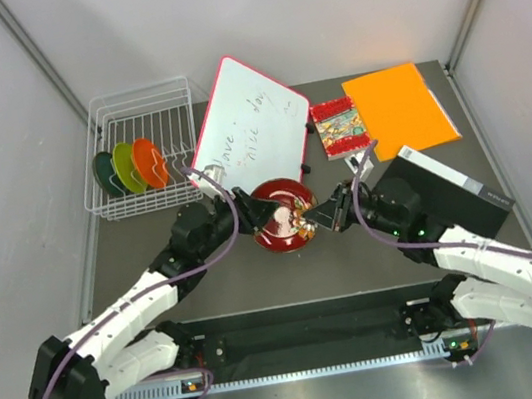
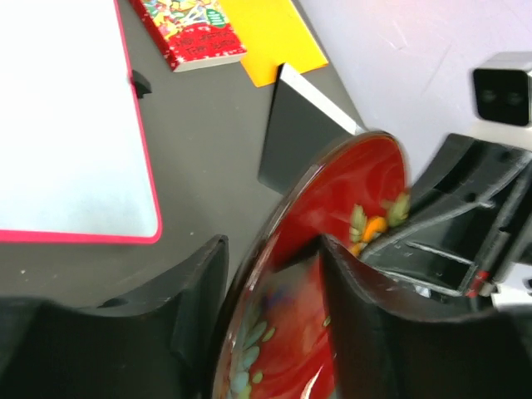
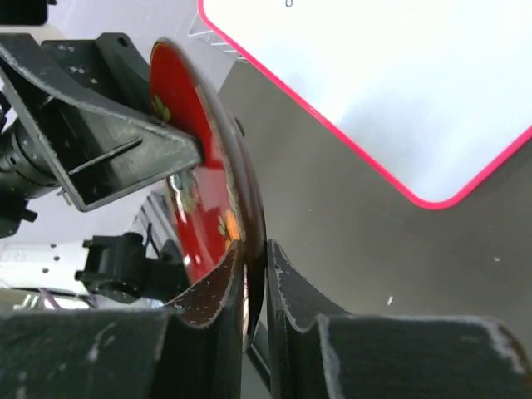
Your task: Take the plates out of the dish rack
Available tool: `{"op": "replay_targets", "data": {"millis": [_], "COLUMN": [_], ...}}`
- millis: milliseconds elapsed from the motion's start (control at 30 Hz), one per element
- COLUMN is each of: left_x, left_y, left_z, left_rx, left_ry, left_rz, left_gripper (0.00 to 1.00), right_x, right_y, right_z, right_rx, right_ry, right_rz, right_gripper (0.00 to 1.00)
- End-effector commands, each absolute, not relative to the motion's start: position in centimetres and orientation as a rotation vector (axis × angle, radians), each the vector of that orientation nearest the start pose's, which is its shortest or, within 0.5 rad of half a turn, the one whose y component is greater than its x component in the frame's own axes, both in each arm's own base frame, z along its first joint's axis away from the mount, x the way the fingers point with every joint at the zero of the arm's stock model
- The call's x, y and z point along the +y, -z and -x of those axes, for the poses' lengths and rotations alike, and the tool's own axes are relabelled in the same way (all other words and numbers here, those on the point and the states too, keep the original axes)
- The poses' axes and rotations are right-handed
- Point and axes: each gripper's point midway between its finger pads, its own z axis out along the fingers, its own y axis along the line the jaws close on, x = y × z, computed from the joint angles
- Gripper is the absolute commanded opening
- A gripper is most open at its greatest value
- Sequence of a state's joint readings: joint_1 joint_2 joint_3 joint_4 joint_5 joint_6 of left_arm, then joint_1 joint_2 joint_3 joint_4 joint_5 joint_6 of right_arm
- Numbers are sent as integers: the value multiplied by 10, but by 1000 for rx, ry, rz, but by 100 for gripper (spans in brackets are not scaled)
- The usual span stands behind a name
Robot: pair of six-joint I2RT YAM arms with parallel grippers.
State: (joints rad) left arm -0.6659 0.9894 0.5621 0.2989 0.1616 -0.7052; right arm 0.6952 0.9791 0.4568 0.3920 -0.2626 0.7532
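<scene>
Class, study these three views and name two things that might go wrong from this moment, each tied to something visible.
1. The right hand grips the red plate's rim while the left hand's open fingers are around the opposite rim; unmatched moves could wrench it loose.
2. The right hand pinches only the thin rim, so with the left hand open, the plate may pivot and drop onto the table.

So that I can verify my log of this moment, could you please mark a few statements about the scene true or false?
The dish rack holds three plates. True.
The dark red plate sits in the rack. False: it is outside, in front of the whiteboard.
The right gripper is shut on that plate's rim. True.
The left gripper is shut. False: it is open around the plate's rim.
The whiteboard has a blue frame. False: pink.
</scene>
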Motion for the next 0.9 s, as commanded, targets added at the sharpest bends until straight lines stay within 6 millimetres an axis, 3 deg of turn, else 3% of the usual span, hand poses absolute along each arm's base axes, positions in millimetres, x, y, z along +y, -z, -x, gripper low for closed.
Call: {"op": "replay_targets", "data": {"millis": [0,67,200,367,533,733,867], "left_x": [-259,-250,-230,-209,-178,-139,-127], "left_y": [-243,-239,-248,-264,-265,-265,-258], "left_z": [-258,-261,-264,-268,-280,-292,-293], "left_rx": [1744,1751,1714,1674,1682,1662,1670], "left_ry": [1070,1001,899,775,559,329,261], "left_rz": [-64,-57,-32,-28,3,110,137], "left_gripper": [62,68,72,74,78,86,88], "right_x": [246,224,181,147,140,145,152], "right_y": [-204,-197,-191,-175,-141,-116,-96], "right_z": [-225,-233,-234,-234,-230,-229,-228], "right_rx": [1864,1877,1894,1970,2066,2138,2194], "right_ry": [-1104,-1049,-953,-826,-795,-820,-856], "right_rz": [97,26,-55,-131,-175,-183,-183], "right_gripper": [0,0,0,0,0,0,0]}}
